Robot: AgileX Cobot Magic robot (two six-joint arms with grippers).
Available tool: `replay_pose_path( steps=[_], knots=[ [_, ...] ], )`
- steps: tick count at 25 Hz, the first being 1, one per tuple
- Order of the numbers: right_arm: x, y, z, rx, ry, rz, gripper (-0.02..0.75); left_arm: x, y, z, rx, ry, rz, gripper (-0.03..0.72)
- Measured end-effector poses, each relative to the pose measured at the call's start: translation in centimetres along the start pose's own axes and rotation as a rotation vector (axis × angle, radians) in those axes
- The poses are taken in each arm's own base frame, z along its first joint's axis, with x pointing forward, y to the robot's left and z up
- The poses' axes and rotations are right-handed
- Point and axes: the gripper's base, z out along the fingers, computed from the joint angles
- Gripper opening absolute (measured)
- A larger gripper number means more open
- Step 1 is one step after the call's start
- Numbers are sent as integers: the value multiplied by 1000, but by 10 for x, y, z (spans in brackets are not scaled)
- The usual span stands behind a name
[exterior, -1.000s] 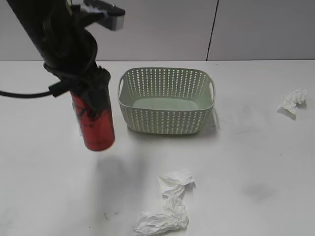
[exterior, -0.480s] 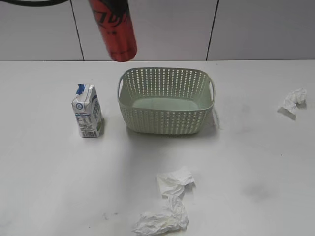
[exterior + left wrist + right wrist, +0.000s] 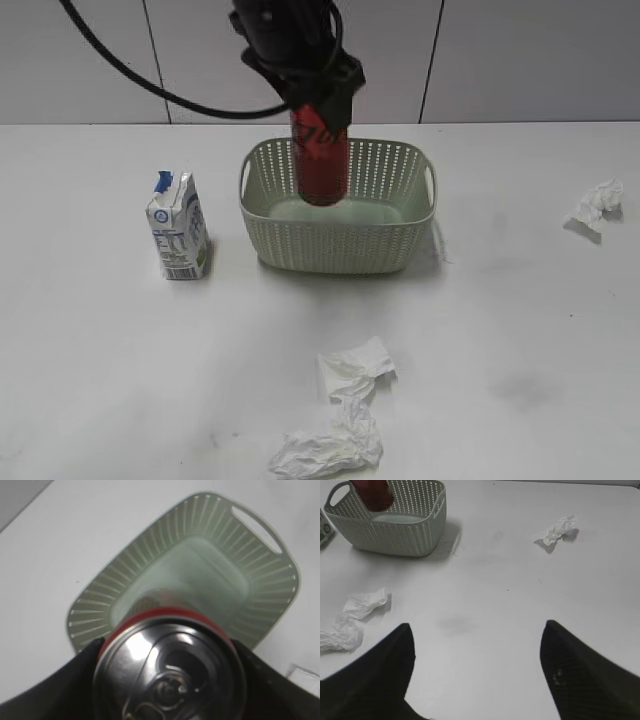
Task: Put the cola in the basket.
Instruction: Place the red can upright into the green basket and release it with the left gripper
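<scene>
Red and upright, the cola (image 3: 319, 160) hangs at the upper middle of the exterior view, its lower end dipped below the rim of the basket (image 3: 340, 250), toward the basket's left half. The can's base is still above the basket floor. The left gripper (image 3: 318, 100) holds it from above, jaws pinching the can near its top, with a black cable arcing off to the upper left. In the left wrist view the silver lid of the can (image 3: 170, 675) fills the lower middle of the frame, dark jaws on either side, and the pale green basket (image 3: 95, 615) lies beneath it on the white desk (image 3: 500, 330).

Left of the basket stands a small white-and-blue carton (image 3: 177, 226), apart from it. Crumpled tissue (image 3: 345, 415) lies at the bottom centre of the exterior view, another wad (image 3: 597, 205) at the right edge. The right gripper (image 3: 475, 675) shows at the bottom of its own view, jaws spread wide over bare desk, holding nothing.
</scene>
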Motion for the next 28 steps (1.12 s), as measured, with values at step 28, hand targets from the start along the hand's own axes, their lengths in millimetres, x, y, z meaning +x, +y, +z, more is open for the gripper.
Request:
replay_pose_path(
  steps=[28],
  knots=[
    [0,0,0,0,0,0,590,-2,0,61,66,-4,-45,649]
  ],
)
